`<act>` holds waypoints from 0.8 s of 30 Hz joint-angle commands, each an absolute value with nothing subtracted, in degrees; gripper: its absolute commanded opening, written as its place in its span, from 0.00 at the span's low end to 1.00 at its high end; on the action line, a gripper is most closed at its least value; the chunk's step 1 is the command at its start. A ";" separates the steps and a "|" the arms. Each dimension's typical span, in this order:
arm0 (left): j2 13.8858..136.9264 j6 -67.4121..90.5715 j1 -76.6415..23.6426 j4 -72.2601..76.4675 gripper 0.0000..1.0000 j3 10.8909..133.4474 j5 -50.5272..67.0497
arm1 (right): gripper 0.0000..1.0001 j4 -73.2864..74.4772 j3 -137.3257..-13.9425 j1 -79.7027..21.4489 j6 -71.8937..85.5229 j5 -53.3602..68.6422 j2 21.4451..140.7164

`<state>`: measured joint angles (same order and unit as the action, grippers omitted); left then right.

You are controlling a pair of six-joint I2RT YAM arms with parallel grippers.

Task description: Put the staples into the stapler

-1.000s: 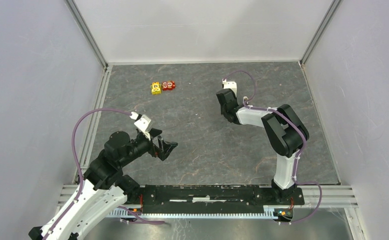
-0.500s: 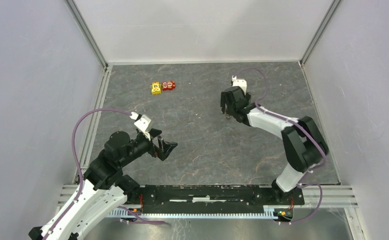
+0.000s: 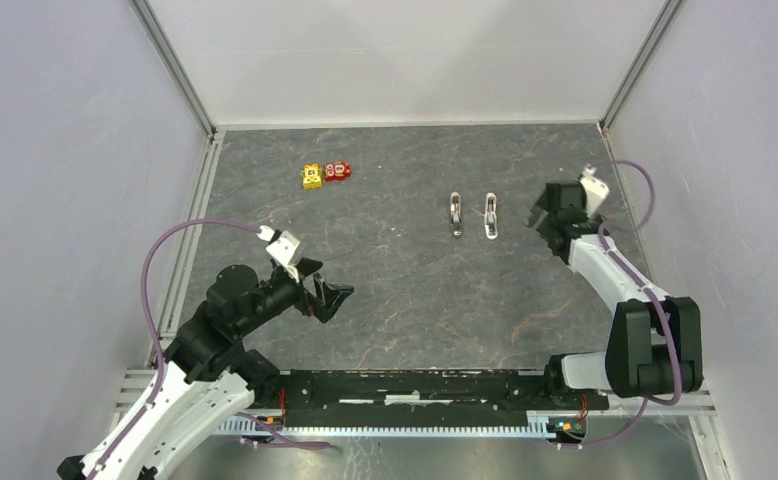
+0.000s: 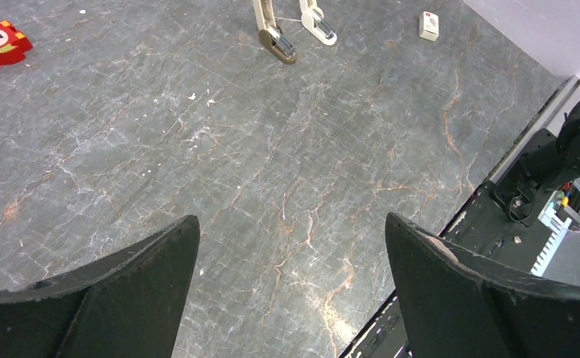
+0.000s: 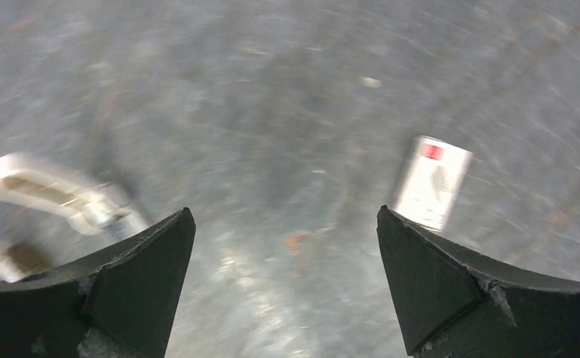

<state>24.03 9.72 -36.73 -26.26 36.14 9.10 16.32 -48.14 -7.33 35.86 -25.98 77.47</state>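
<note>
Near the opened stapler [image 3: 490,217], the right end effector [image 5: 283,224] and left end effector [image 4: 291,231] both gape empty; centre the right squarely over the staple box [image 5: 430,183] before closing.

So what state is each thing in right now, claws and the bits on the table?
Left gripper: open, empty.
Right gripper: open, empty.
Cream-white plastic mini stapler: lying flat, two long parts side by side, ungripped.
Small white box with red mark: lying flat, untouched.
Yellow and red toy blocks: side by side.
</note>
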 commanded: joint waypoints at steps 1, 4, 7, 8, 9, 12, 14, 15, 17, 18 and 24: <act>23.32 6.68 -36.88 -25.48 1.00 36.11 8.53 | 0.98 13.88 -41.88 1.44 36.47 -24.92 75.69; 23.23 6.68 -36.85 -25.49 1.00 36.07 8.68 | 0.98 12.36 -40.18 6.60 33.72 -26.10 76.94; 23.16 6.62 -36.84 -25.45 1.00 36.03 8.53 | 0.98 12.27 -40.67 9.96 32.42 -25.40 79.22; 23.16 6.59 -36.97 -25.45 1.00 36.03 8.44 | 0.98 12.41 -41.35 10.47 31.71 -24.87 80.12; 23.22 6.59 -36.85 -25.47 1.00 36.02 8.34 | 0.98 13.14 -42.36 10.82 31.19 -24.85 81.34; 23.29 6.50 -36.87 -25.40 1.00 36.03 8.21 | 0.98 14.50 -44.64 11.06 29.40 -24.13 83.84; 23.37 6.42 -36.91 -25.25 1.00 35.95 8.15 | 0.97 14.52 -45.64 11.16 27.97 -23.91 84.88; 23.38 6.42 -36.85 -25.23 1.00 35.90 8.15 | 0.97 14.55 -46.38 11.24 27.05 -23.95 85.30; 23.38 6.42 -36.97 -25.40 1.00 36.00 8.08 | 0.98 14.98 -47.83 11.75 25.66 -24.64 86.21; 23.36 6.42 -36.91 -25.42 1.00 36.03 8.13 | 0.98 15.39 -48.35 12.20 25.81 -24.68 86.68; 22.77 6.33 -36.87 -25.39 1.00 35.93 7.73 | 0.98 15.34 -50.84 15.02 21.88 -16.51 89.98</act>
<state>23.46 9.72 -36.75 -26.50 36.14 8.95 15.31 -47.79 14.02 25.96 -20.67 87.99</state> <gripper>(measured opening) 0.995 0.979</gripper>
